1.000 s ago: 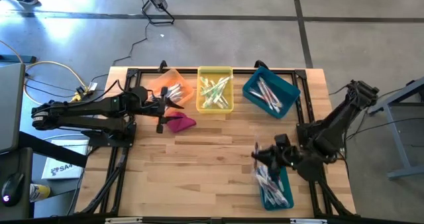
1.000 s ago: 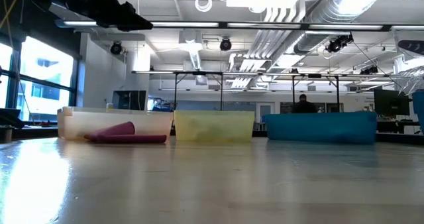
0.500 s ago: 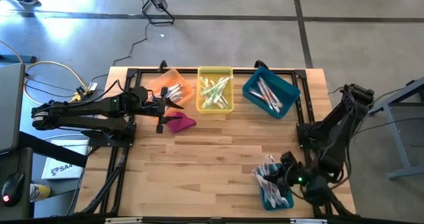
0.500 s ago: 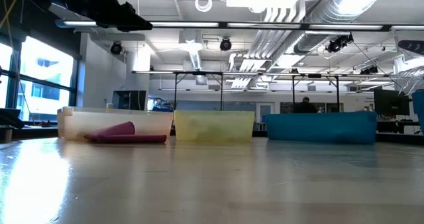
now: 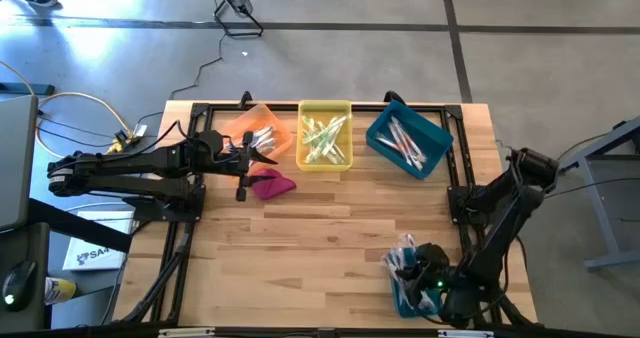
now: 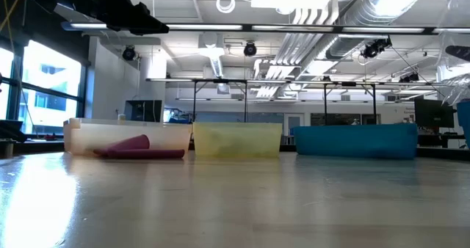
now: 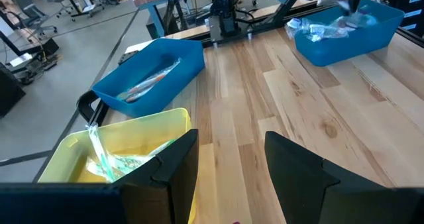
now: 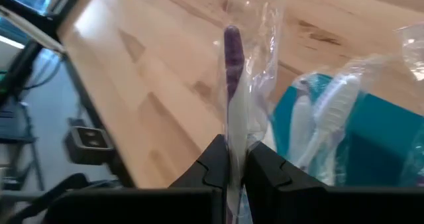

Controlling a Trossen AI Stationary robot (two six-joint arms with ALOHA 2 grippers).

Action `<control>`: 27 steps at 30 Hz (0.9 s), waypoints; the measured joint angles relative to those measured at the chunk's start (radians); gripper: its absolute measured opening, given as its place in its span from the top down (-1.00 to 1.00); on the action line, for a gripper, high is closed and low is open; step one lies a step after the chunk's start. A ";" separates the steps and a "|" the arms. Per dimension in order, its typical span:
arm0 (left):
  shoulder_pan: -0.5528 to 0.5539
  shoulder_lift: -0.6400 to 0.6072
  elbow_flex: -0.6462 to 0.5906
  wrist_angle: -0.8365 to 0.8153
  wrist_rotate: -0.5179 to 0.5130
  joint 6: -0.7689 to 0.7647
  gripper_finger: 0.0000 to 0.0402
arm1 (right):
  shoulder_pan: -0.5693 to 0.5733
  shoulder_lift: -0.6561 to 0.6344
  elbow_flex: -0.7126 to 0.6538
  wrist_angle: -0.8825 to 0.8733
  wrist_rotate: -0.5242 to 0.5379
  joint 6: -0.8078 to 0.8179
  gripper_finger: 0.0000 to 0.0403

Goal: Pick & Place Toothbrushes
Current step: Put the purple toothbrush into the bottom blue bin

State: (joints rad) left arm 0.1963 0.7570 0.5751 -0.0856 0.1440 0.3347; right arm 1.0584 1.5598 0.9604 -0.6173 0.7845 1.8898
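Observation:
Wrapped toothbrushes lie piled in the teal bin [image 5: 415, 290] at the table's near right, and more fill the orange bin [image 5: 256, 138], the yellow bin [image 5: 325, 134] and the blue bin [image 5: 408, 141] along the far edge. My right gripper [image 5: 407, 267] hovers over the near-right bin, shut on one toothbrush [image 8: 232, 78] with a purple head in a clear wrapper. My left gripper [image 5: 245, 168] waits open beside the orange bin, nothing between its fingers [image 7: 172, 168]. My right gripper pinches the wrapped toothbrush's handle [image 8: 234, 128] between its two fingers. The brush runs along the fingers and juts out past their tips, purple head farthest out. The gripper slants downward over the bin's edge. Whether the brush is clear of the pile, I cannot tell.
A magenta cloth lump [image 5: 272, 185] lies on the table just near of the orange bin. Bare wooden tabletop [image 5: 320, 238] spreads between the far bins and the near-right bin. Black frame rails [image 5: 180, 248] run along the table's sides.
My right gripper has sunk and travelled toward the table's near edge, tipping further downward and rolling, from above the near-right bin's far end to low over the bin. It has stayed shut.

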 joint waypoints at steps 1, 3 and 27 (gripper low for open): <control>0.000 0.000 0.000 0.000 0.000 0.000 0.17 | 0.000 0.011 0.000 -0.008 0.000 0.000 0.90; 0.000 0.000 0.000 0.000 0.000 0.000 0.17 | 0.000 0.032 0.000 -0.018 0.002 0.001 0.90; 0.000 0.000 0.000 0.000 0.001 0.000 0.17 | -0.007 -0.040 0.000 -0.035 -0.135 -0.069 0.29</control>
State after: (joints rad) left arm 0.1963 0.7570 0.5751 -0.0856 0.1451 0.3347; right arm 1.0512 1.5199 0.9604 -0.6528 0.6491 1.8204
